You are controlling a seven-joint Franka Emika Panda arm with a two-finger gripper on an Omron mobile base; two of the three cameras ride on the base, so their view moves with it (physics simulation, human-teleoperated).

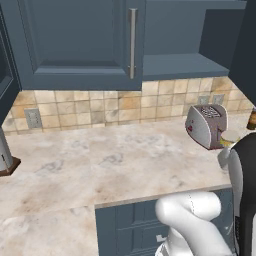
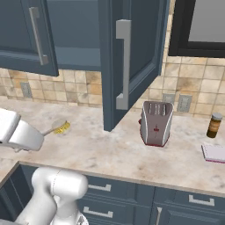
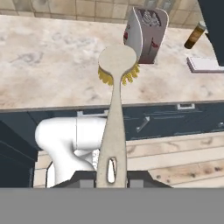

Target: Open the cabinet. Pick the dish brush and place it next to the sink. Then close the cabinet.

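Note:
My gripper is shut on the end of the dish brush's cream handle. The brush's round head with yellow bristles points away from the hand, over the front part of the counter. In the right base view the brush head hangs left of the open cabinet door. The cabinet's right door stands swung out, its long silver handle facing me. The left door is slightly open. The sink is out of view.
A silver toaster stands on the marble counter just right of the open door. Further right are a brown bottle and a small pink-edged pad. Blue drawer fronts run below the counter edge.

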